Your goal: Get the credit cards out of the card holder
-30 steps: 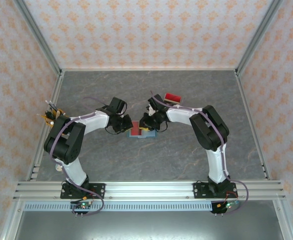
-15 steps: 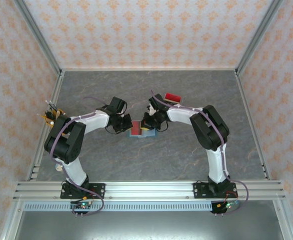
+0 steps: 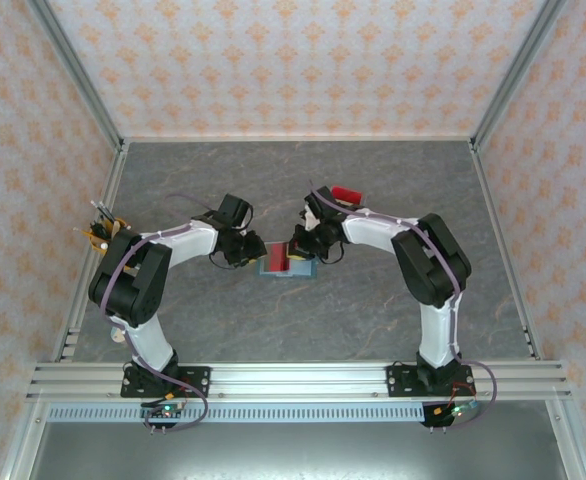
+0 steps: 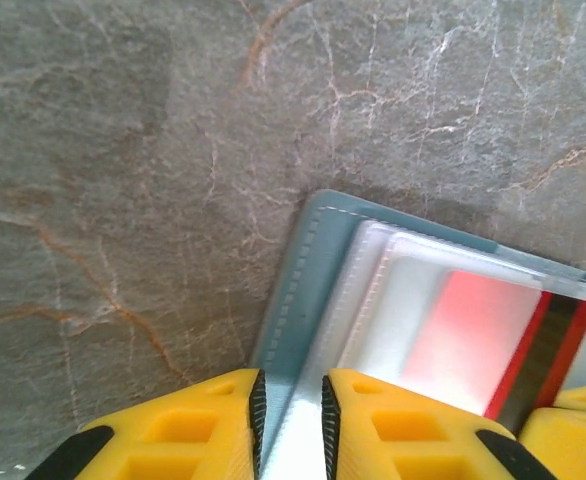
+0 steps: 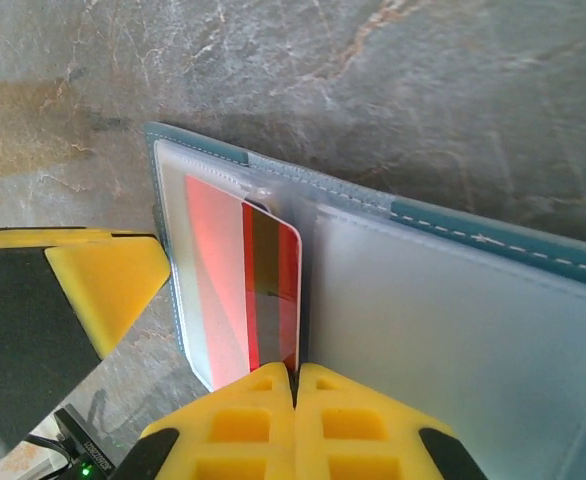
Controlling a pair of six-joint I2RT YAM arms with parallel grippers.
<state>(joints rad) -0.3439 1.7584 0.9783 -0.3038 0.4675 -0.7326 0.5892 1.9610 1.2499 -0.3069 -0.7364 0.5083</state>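
The teal card holder [image 3: 271,265] lies open on the grey table between both grippers. A red credit card [image 5: 273,285] with a dark stripe sticks partway out of its clear sleeve. My right gripper [image 5: 295,372] is shut on the near edge of that card [image 3: 298,262]. My left gripper [image 4: 291,385] stands slightly open, and the holder's teal edge [image 4: 295,290] and clear sleeve run between its fingers. In the top view the left gripper [image 3: 252,252] is at the holder's left end and the right gripper [image 3: 303,252] is over its right half. The holder's other leaf [image 5: 493,245] lies flat to the right.
A flat red thing [image 3: 346,194] lies on the table behind the right arm. A small orange and white clutter [image 3: 98,232] sits at the left wall. Patterned walls and metal rails [image 3: 293,375] enclose the table. In the left wrist view the card [image 4: 548,350] shows its striped end.
The right gripper has closed on the red card and the right arm's elbow has swung a little right. The left jaws have parted slightly. More red shows on the holder.
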